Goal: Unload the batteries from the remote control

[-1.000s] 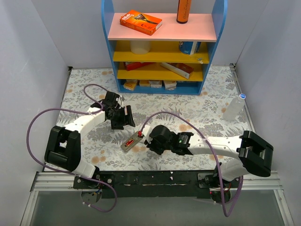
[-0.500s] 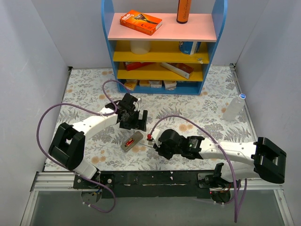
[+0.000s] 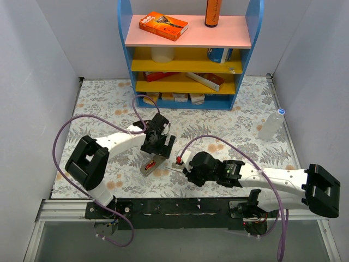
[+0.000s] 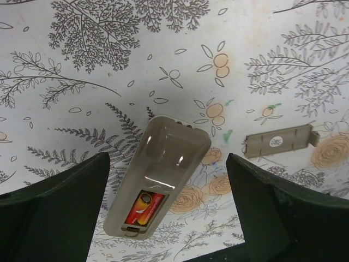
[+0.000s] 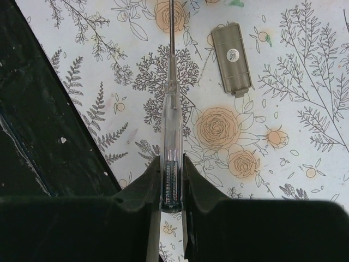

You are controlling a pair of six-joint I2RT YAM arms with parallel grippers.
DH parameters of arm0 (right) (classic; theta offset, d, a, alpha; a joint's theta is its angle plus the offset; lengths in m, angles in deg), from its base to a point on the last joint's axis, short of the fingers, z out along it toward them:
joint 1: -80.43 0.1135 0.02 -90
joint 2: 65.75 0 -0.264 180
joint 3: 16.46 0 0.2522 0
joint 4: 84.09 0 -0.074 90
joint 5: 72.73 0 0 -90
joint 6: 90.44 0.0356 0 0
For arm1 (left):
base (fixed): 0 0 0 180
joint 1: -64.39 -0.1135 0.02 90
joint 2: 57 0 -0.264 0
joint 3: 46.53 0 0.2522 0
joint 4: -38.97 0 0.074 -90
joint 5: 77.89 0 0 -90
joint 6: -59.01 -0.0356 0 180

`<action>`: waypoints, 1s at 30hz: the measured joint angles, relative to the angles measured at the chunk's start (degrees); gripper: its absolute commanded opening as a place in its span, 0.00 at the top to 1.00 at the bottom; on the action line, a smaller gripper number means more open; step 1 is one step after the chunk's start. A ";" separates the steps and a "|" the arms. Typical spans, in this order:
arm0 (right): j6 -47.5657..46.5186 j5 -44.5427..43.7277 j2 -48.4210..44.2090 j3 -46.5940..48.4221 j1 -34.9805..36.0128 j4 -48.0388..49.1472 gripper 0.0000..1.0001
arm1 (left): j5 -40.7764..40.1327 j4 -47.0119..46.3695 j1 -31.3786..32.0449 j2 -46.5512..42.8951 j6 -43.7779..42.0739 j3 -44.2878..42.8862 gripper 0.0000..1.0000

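The remote control point(image 4: 158, 183) lay on the table point(image 4: 54, 82) under the wide-open left hand point(image 3: 159, 144), with two red-and-yellow batteries point(image 4: 144, 206) in its 6 o'clock end. The right hand point(image 5: 170, 180) clamped a clear-handled tool point(image 5: 170, 109). A grey plate point(image 4: 279, 142) lay at the remote's 3 o'clock.

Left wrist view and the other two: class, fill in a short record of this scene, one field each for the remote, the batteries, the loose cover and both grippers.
remote control: flat on the floral table, recess facing up
batteries: two red-and-yellow ones sit side by side in the recess
cover plate: off, lying flat beside the remote, apart from it
left gripper: open, above the remote
right gripper: shut on a clear-handled tool
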 measured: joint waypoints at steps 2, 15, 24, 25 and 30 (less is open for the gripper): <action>0.07 0.00 -0.28 0.00 0.00 -0.07 0.99 | -1.11 0.07 0.13 1.05 -0.20 -0.02 0.13; 0.11 0.04 -0.55 -0.02 0.00 -0.24 0.99 | -5.25 0.87 2.60 4.92 -0.17 -0.42 0.38; -0.09 0.00 1.07 0.04 0.00 -0.26 0.99 | -7.08 3.17 2.64 6.36 2.69 -2.78 0.71; -0.17 -0.13 1.40 0.24 0.00 -0.33 0.99 | -7.17 3.69 2.64 6.97 3.45 -3.89 0.75; -1.44 -1.97 4.90 3.54 0.00 -0.96 0.99 | -6.23 4.68 1.81 10.36 7.74 -10.19 1.00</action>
